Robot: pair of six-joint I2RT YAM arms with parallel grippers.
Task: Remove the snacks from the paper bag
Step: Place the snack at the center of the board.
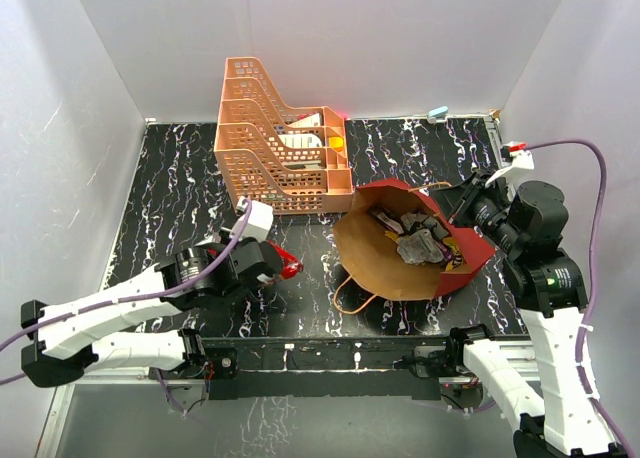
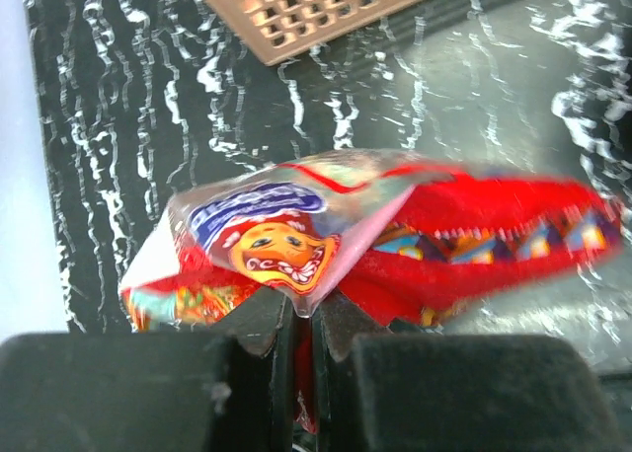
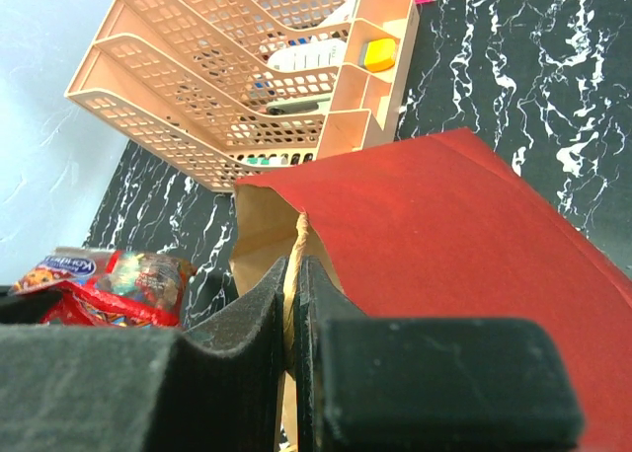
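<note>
Red snack bag (image 2: 415, 230): out of the bag! It sits left of the bag and apart from it, over the tabletop. Its blue oval logo and a cartoon face show in the left wrist view. Whether it touches the surface, I can't tell.
Left gripper (image 2: 304, 319): fingers nearly together, pinching the packet's near edge, with the film crumpled between them.
Small packets (image 1: 420, 240): down inside the bag in a jumbled heap. There's silver, brown and a flash of yellow, and they overlap too much to count.
Paper bag (image 1: 362, 246): right of centre on the table, tipped so its wide mouth faces the overhead camera. Brown kraft inside, dark red outside.
Cord handle (image 1: 352, 296): a thin loop lying on the table at the bag's near-left rim.
Right gripper (image 3: 294, 294): clamped tight on the bag's other cord handle at the far rim, the twisted cord squeezed between the fingers.
Tray rack (image 1: 268, 143): orange lattice, standing behind the bag near the back wall, with oddments in its compartments.
Table (image 1: 170, 203): black with white marbling, white walls around it.
</note>
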